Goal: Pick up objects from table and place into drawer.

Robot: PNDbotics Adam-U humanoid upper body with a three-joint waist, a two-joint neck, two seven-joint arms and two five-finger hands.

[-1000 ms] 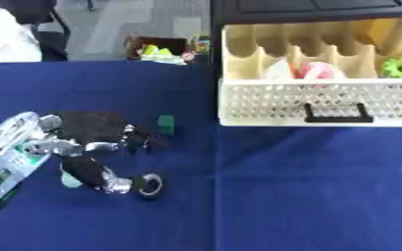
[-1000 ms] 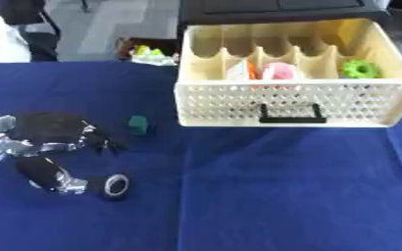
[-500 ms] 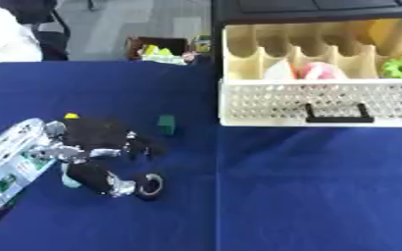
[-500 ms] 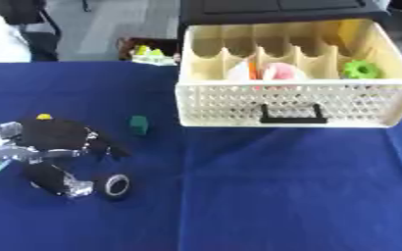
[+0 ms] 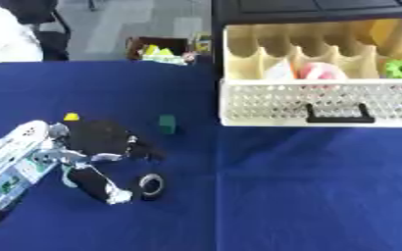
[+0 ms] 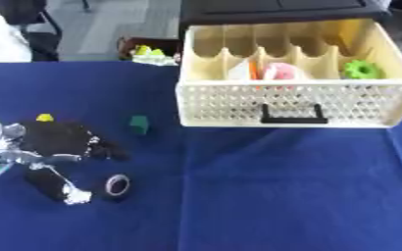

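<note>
Beside left hand (image 5: 97,147), black ring (image 5: 151,185), left-eye view shows more forearm

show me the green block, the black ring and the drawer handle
green block (image 5: 166,123), left eye view, its front face
black ring (image 5: 151,186), left eye view, its rim
drawer handle (image 6: 293,116), right eye view, its lower bar

Left hand (image 5: 97,147): mostly black, broad dark back, silver metal at joints. Thumb (image 5: 95,185) black, thick, ending in pale silver-white tip. Fingers (image 5: 144,151) short, black, with small bright metal points along them. Behind hand, forearm (image 5: 14,162): silver-white casing, flat and boxy, with small green marking and dark patches on upper face; round silver knob at wrist end. Grey linkage bars between wrist and thumb base. Finer detail such as screws or cables too blurred to tell.
</note>
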